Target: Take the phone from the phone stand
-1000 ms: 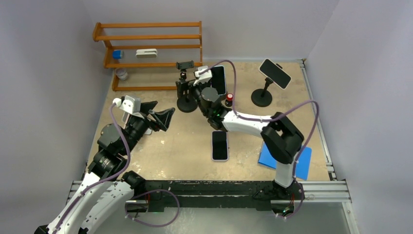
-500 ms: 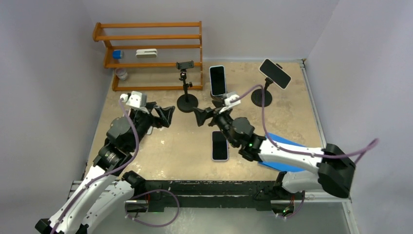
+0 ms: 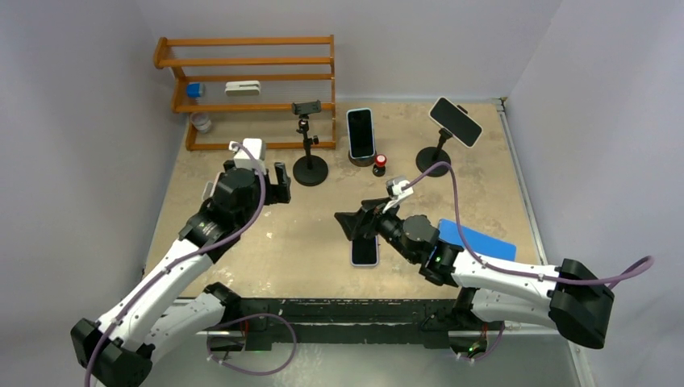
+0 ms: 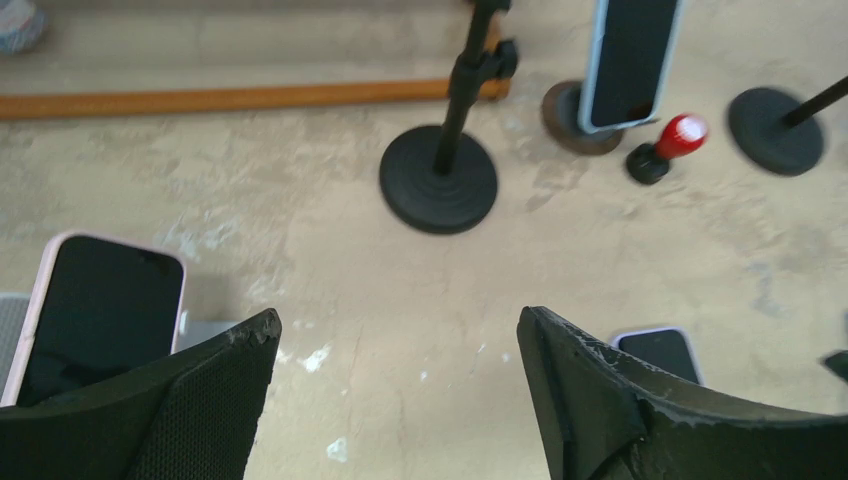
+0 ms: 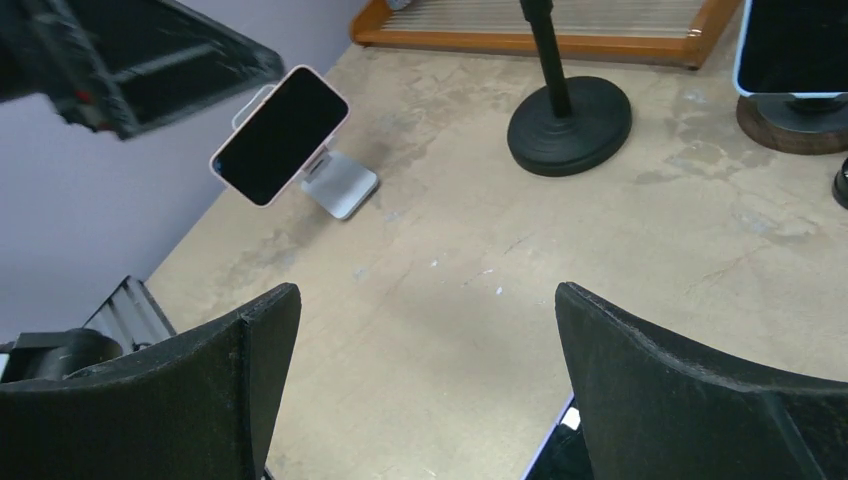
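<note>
Here, your table [image 3: 274, 242] is a scuffed tan board, boxed in by pale grey walls [image 3: 81, 121], with a wooden rack [image 3: 242, 60] along the back left. The pink phone [image 5: 280, 135] leans tilted on a silver stand [image 5: 340, 185] near the left edge. Your left gripper [image 3: 280, 184] hangs above and just beside it with its jaws apart, holding nothing. Your right gripper [image 3: 352, 226] hovers mid-table, spread wide and empty, just over the far end of a flat phone [image 3: 364, 246] lying screen-up. At the back, a bare black stand [image 3: 309, 153] rises beside a blue-edged phone [image 3: 360, 133] upright on a round wooden base. A red-capped bit [image 3: 379, 164] sits next to that base. A dark phone [image 3: 456, 121] tilts on another black stand [image 3: 435, 157] further right. From above you can barely see the pink phone, since the left arm covers it. In the left wrist view, a finger and the frame edge cut it off. The right arm hides part of a blue pad [image 3: 484, 240]. The small items on the rack are too tiny to name.
</note>
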